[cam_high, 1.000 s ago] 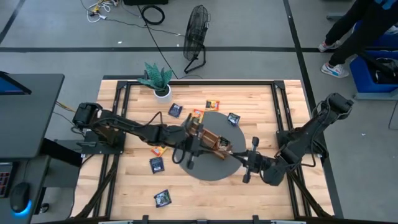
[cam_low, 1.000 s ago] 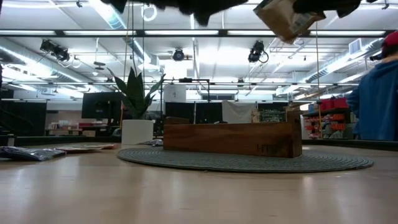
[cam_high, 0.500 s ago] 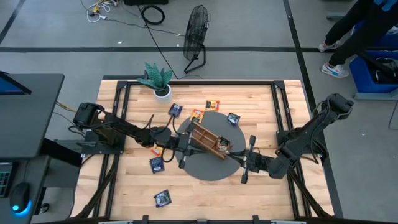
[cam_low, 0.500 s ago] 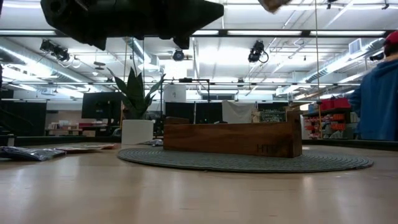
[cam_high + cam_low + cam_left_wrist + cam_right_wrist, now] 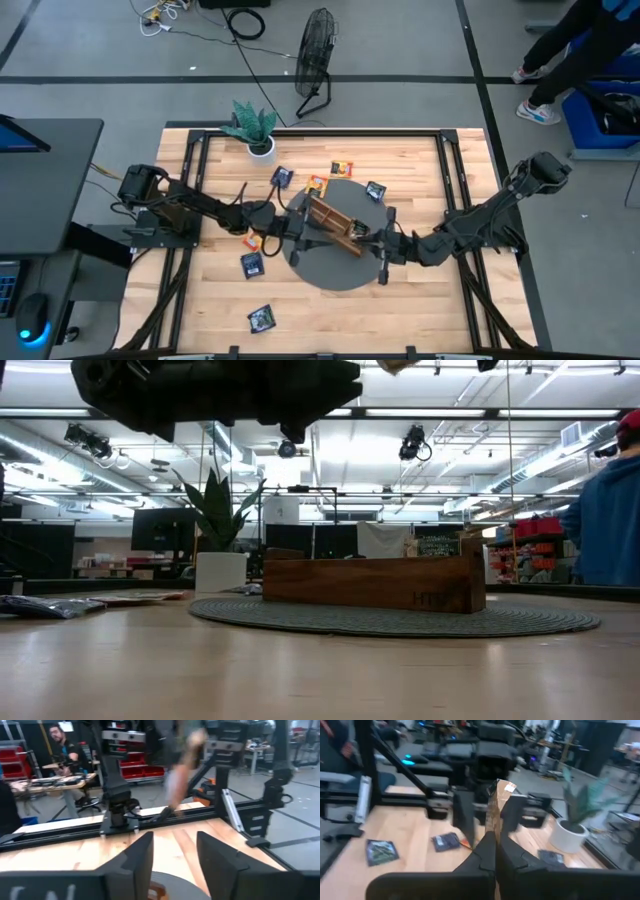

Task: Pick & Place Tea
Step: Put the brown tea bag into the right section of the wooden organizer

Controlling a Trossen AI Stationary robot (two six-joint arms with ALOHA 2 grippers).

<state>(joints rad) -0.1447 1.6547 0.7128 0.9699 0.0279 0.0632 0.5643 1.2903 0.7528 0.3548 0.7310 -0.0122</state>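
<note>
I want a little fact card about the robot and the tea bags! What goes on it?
left claw: open, empty, over the mat's left edge
right claw: shut on a beige tea bag, held up in the air
wooden tray: on the round grey mat
loose tea bags: dark ones at and; orange ones at and
potted plant: at the table's far edge
person: standing beyond the table

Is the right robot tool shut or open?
Shut. The right tool pinches a beige tea sachet edge-on between its closed fingers.
</note>
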